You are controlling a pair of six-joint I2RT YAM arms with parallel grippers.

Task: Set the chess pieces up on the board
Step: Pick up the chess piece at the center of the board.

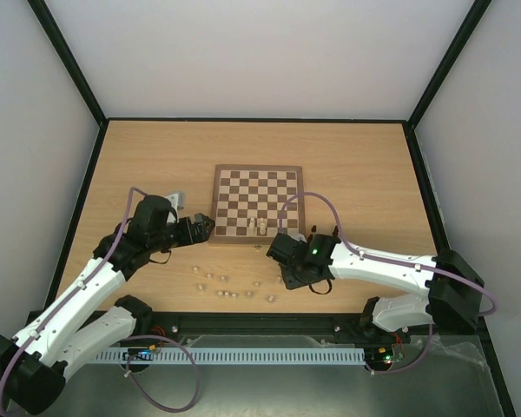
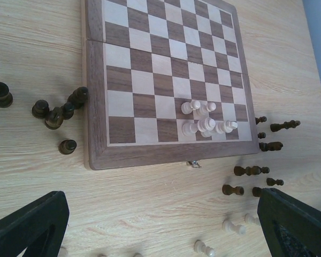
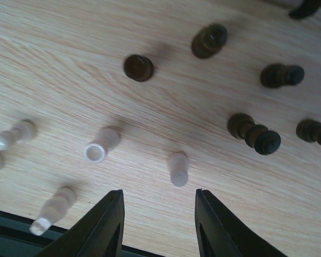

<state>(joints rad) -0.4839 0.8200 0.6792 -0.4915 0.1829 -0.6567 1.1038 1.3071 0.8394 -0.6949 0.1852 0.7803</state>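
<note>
The board lies at mid-table, and a small cluster of cream chess pieces stands on its near edge, also seen in the left wrist view. More cream pieces lie scattered on the table in front of the board. Dark pieces sit off the board's left side and off its right corner. My left gripper hovers open by the board's near left corner, holding nothing. My right gripper is open over the table, and a cream piece lies just beyond its empty gap.
A small grey camera sits left of the board on the left arm's wrist. Several dark pieces and other cream ones lie around the right gripper. The black table rail runs right in front of it.
</note>
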